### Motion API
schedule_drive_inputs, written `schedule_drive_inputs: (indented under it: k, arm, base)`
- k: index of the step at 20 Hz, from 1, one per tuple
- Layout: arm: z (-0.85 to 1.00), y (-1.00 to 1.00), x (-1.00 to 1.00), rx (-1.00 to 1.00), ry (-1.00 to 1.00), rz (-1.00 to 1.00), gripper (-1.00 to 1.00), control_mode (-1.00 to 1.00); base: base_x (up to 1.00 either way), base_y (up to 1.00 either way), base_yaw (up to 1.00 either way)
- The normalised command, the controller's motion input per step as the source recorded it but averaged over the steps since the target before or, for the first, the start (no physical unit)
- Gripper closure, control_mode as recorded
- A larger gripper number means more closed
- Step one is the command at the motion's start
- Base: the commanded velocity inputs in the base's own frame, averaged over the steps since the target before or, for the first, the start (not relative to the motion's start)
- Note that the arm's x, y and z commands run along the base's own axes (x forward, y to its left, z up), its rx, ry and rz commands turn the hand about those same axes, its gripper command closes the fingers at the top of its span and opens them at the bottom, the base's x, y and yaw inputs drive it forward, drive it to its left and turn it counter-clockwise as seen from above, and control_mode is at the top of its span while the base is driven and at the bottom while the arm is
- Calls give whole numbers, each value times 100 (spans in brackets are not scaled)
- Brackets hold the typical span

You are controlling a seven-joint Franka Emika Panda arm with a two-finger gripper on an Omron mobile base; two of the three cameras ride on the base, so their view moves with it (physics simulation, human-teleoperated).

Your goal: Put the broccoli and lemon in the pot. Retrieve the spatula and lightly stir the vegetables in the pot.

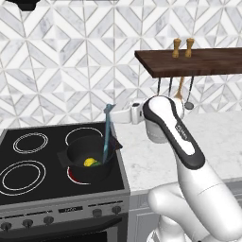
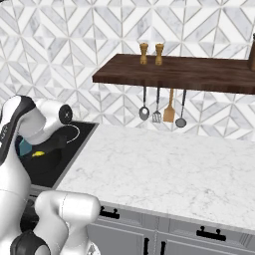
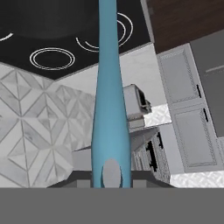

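A: Teal spatula [image 1: 107,134] stands almost upright with its blade down in the black pot [image 1: 80,165], which sits on the stove [image 1: 28,189] at the front right burner. What worries you?

B: Mostly the pot. It is low-walled and looks light, and the blade leans against the right side of its inner wall. A stroke that is too wide or too firm could push the pot across the glass, or tip it toward the stove's edge.

A: And the vegetables?

B: The lemon [image 1: 88,162] lies on the pot's floor just left of the blade, with the broccoli [image 1: 96,164] touching it on the right, half hidden. A hard sweep could flick the lemon over the low rim. It's round, so I'd expect it to roll off toward the marble counter [image 1: 156,156].

A: How is the tool held?

B: The hand [image 1: 109,112] grips the slim handle near its top end, out at the end of the arm reaching in from the right. The fingers are drawn in tight on the handle, as closed as it allows. In the hand view the handle runs straight away from the camera, centred between the tips.

A: So the grip itself is fine?

B: It looks firm, but it sits far from the blade. I'd judge that any sideways resistance at the bottom could twist the handle between the fingers.
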Motion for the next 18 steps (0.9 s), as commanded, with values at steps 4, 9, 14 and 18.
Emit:
schedule_drive_inputs:
  k: [4, 9, 14, 18]
  arm:
    - [-17, 10, 27, 0, 0, -5, 100, -100]
    - [-7, 14, 21, -2, 0, -10, 100, -100]
    - [-5, 11, 1, -4, 0, -20, 100, -100]
    - [-1, 9, 0, -3, 1, -23, 100, -100]
  base:
    - [0, 0, 0]
    - [0, 0, 0]
    - [0, 0, 0]
    - [0, 0, 0]
